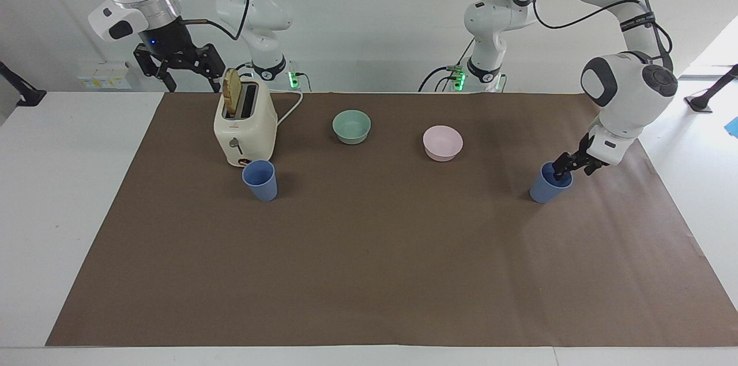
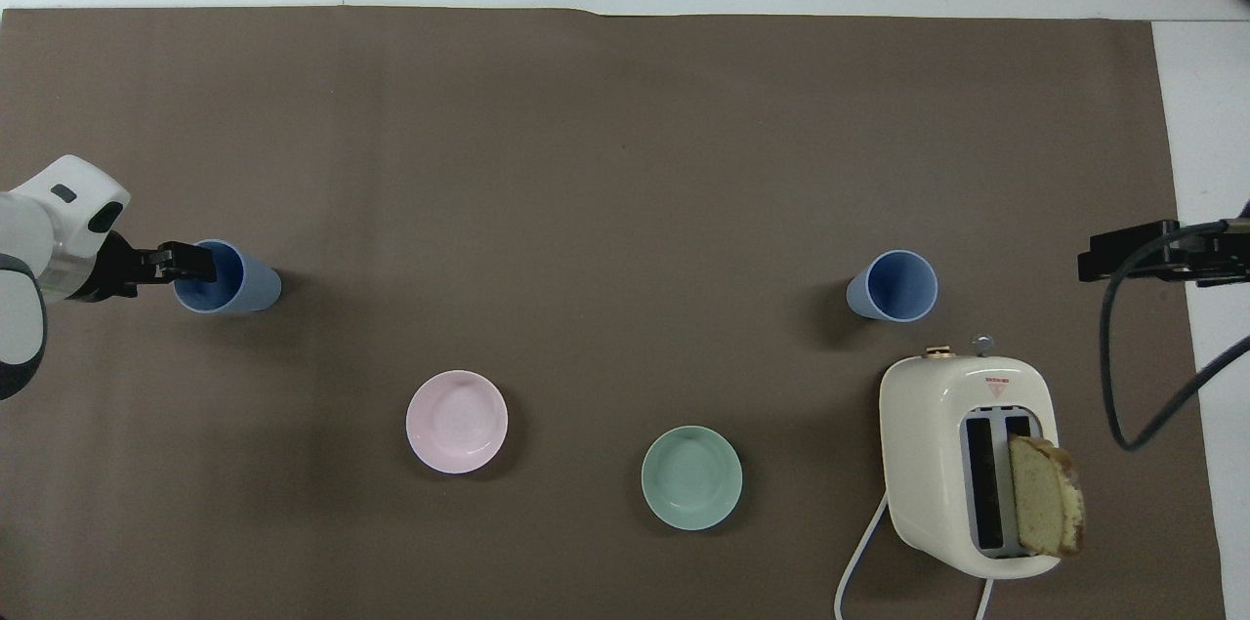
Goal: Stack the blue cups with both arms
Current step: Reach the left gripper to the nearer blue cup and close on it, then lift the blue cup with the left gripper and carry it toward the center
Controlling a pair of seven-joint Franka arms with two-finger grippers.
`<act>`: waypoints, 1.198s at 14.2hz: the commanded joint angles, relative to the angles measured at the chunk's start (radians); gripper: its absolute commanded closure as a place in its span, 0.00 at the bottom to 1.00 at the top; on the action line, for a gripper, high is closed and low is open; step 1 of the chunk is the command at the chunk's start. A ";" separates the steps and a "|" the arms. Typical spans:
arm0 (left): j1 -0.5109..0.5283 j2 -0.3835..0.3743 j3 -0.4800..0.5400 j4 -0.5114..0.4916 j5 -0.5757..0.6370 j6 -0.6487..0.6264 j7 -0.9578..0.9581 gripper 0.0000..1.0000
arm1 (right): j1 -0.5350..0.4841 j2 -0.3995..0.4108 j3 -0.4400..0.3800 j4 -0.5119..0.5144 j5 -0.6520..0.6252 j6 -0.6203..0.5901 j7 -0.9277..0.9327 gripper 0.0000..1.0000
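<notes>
Two blue cups stand upright on the brown mat. One cup [image 1: 546,187] [image 2: 239,280] is toward the left arm's end. My left gripper [image 1: 568,170] [image 2: 186,262] is low at this cup's rim, fingers open, with one fingertip at the cup's mouth. The other cup [image 1: 260,180] [image 2: 894,286] stands just in front of the toaster, toward the right arm's end. My right gripper [image 1: 180,73] [image 2: 1123,261] is open and empty, and waits high over the mat's edge beside the toaster.
A cream toaster [image 1: 245,127] [image 2: 967,464] with a slice of bread sticking up stands near the robots. A teal-green bowl [image 1: 351,126] [image 2: 691,477] and a pink bowl [image 1: 443,143] [image 2: 457,421] sit between the cups, nearer to the robots.
</notes>
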 commanded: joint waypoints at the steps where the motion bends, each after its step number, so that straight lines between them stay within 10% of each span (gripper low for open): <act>1: 0.006 0.000 -0.005 -0.010 -0.015 0.028 0.020 0.52 | -0.012 -0.012 0.004 -0.014 0.018 0.017 0.009 0.00; 3: 0.000 0.004 -0.006 -0.001 -0.017 0.026 0.023 1.00 | -0.012 -0.012 0.004 -0.014 0.018 0.017 0.009 0.00; 17: -0.209 0.024 -0.019 0.286 -0.049 -0.094 -0.254 1.00 | -0.012 -0.012 0.004 -0.014 0.018 0.017 0.009 0.00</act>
